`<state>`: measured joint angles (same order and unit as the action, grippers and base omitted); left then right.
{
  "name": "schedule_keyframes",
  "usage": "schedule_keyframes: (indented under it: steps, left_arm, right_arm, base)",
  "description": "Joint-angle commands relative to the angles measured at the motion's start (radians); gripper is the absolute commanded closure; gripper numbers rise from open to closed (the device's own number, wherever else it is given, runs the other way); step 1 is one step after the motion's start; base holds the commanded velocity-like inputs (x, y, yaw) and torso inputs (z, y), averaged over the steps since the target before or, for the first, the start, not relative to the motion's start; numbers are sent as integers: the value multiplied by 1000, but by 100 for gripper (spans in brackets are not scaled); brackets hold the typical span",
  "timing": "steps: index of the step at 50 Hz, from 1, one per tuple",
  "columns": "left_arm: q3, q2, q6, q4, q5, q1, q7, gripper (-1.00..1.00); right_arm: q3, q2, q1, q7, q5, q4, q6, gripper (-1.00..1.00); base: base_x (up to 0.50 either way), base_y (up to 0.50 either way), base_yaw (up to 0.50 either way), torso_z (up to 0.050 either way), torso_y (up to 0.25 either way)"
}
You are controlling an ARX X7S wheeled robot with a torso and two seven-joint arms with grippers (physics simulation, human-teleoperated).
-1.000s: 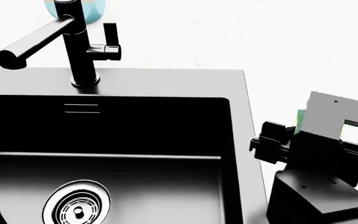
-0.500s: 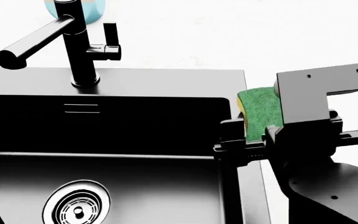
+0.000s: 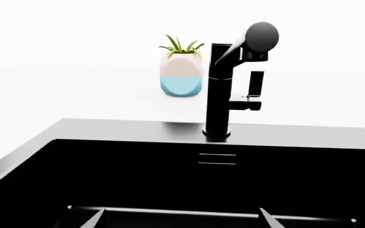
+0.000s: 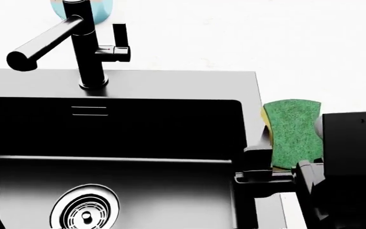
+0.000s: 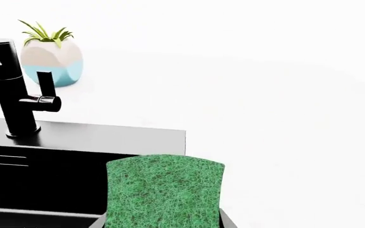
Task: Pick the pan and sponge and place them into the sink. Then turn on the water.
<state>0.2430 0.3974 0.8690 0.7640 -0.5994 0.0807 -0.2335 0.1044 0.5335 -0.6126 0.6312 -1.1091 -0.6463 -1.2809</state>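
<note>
Green side up, the sponge [image 4: 291,131] was pinched in my right jaws [image 4: 285,169] just above the right rim of the sink [image 4: 249,86]; the basin lay to its left, long axis pointing away from me.

You are looking over a bright white countertop [image 4: 310,43] glowing under even light. A black faucet [image 4: 87,45] is standing at the far side, a small potted plant [image 3: 181,66] sitting behind it.

Head looks down; both wrists low, facing faucet [image 4: 87,47], shared.
</note>
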Motion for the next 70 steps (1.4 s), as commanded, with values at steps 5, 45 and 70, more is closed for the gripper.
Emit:
schedule_keyframes:
  steps: [5, 45, 70]
  left_arm:
    - [0, 11, 2, -1, -7, 5, 0, -100]
    - [-21, 25, -2, -24, -22, 26, 1, -100]
    - [-48, 22, -1, -26, -19, 40, -21, -100]
  right_arm:
    - [10, 20, 68, -11, 15, -40, 44, 100]
    - [-177, 25, -4, -92, 97, 197, 48, 100]
    - [-523, -85, -113, -364, 433, 837, 336, 100]
  base:
    - [0, 500, 0, 0, 0]
    - [0, 314, 0, 0, 0]
    - [0, 0, 0, 0, 0]
